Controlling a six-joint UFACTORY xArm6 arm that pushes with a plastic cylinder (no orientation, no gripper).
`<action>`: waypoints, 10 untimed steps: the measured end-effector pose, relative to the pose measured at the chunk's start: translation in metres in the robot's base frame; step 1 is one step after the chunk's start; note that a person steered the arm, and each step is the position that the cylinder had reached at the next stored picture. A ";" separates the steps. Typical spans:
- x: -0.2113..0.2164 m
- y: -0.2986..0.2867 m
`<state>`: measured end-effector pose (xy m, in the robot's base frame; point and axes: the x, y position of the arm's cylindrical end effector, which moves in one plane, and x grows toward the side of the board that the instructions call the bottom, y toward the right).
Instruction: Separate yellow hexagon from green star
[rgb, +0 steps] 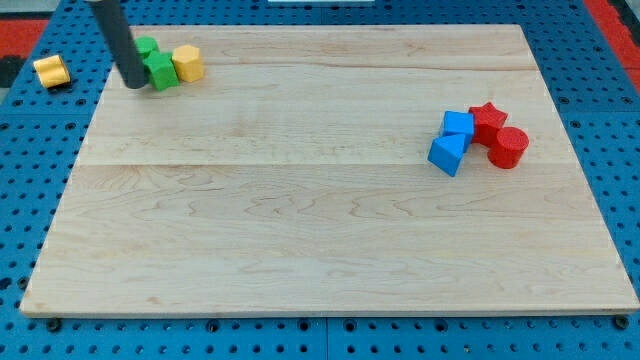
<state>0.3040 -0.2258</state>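
Note:
The yellow hexagon (187, 63) sits near the board's top left corner. The green star (160, 71) lies right beside it on its left, touching it. A second green block (146, 47) sits just above the star, partly hidden by the rod. My tip (134, 84) rests on the board at the green star's left side, touching or nearly touching it. The dark rod rises from there toward the view's top left.
The wooden board (320, 220) lies on a blue pegboard. At the right are two blue blocks (458, 126) (447, 154), a red star (487, 120) and a red cylinder (507, 147), bunched together. A yellow block (50, 71) lies off the board at the top left.

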 end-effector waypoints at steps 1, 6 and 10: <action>-0.015 0.004; -0.059 0.045; -0.048 0.209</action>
<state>0.2561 -0.0172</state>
